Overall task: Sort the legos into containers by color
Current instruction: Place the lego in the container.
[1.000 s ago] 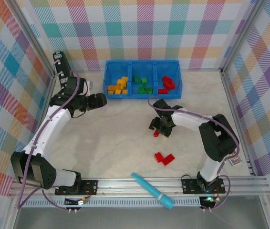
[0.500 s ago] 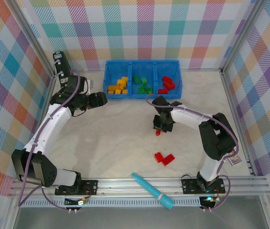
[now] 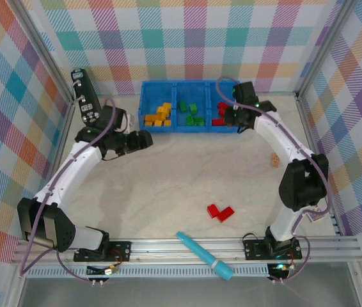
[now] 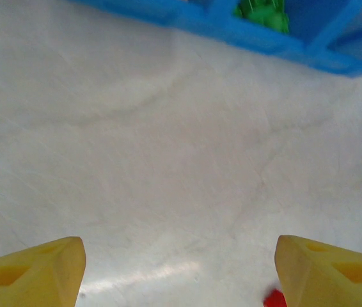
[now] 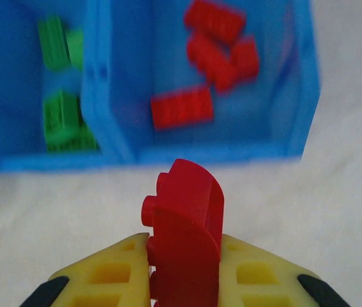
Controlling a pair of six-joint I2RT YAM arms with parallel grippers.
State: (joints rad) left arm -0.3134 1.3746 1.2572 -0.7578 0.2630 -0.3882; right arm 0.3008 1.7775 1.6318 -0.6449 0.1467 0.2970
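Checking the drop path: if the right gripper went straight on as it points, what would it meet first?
The right gripper, shut on a red lego, would likely meet the near wall of the blue bin, or the red legos inside if high enough; depth unclear.

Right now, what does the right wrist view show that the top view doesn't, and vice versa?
Right wrist: a red brick clamped in the right pincer, just short of the near wall of the blue bin. Top: two loose red bricks on the table, the teal stick, the left pincer, the orange bricks. Both: green bricks in the bin's middle compartment, sorted red bricks in its right one.
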